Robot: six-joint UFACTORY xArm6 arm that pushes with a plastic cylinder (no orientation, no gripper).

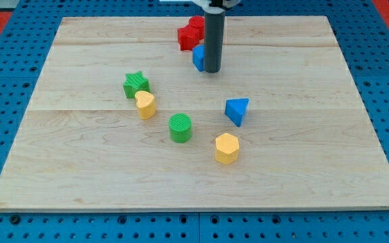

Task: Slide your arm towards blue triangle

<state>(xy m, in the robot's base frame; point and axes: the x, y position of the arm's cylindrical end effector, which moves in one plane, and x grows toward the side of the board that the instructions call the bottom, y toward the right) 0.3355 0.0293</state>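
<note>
The blue triangle [237, 110] lies on the wooden board [80, 155], right of centre. My tip [212, 70] is the lower end of a dark rod coming down from the view's top. It stands above and to the left of the blue triangle, well apart from it. The tip is right beside another blue block [197, 58], which the rod partly hides, so its shape is unclear.
Two red blocks [190, 34] sit close together at the view's top, just behind the rod. A green star [136, 84] touches a yellow heart-like block [145, 104] at the left. A green cylinder [179, 127] and a yellow hexagon [226, 148] lie lower down.
</note>
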